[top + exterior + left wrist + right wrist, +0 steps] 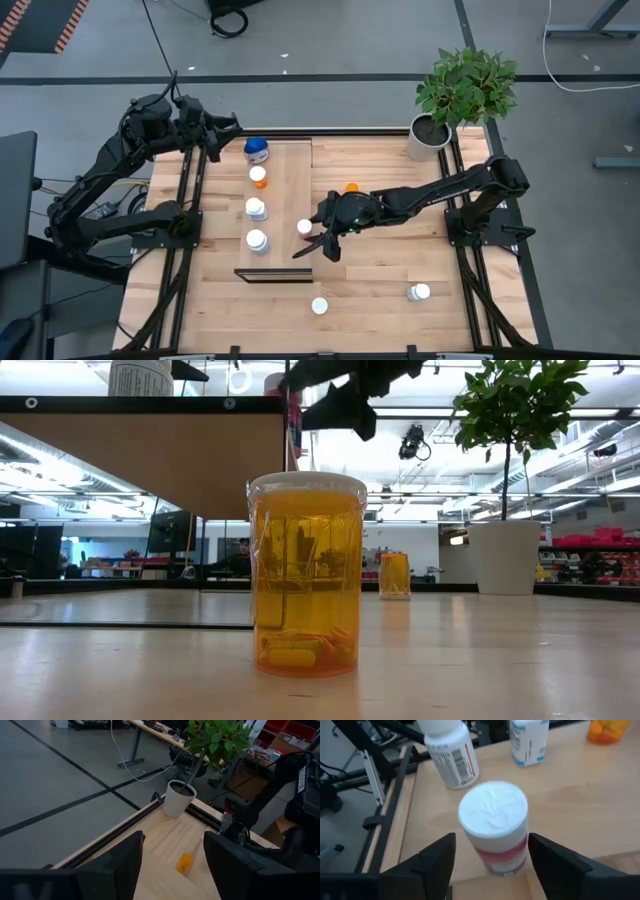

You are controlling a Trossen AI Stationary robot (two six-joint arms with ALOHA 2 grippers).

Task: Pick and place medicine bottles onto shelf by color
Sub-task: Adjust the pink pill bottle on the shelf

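Right claw [490, 857], jaws apart, straddles red bottle [496, 827] on shelf [290, 190], nine o'clock of pot [428, 135]; likely next: closing or withdrawing.

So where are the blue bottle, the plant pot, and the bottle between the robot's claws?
blue bottle [257, 150]: high view, on its blue cap.
plant pot [430, 137]: high view, on its white wall.
red-banded bottle [493, 812]: right wrist view, on its white cap.

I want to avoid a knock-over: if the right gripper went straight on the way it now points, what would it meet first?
Most likely the white-capped bottle with the red band, standing upright between the right gripper's open fingers at the shelf edge.
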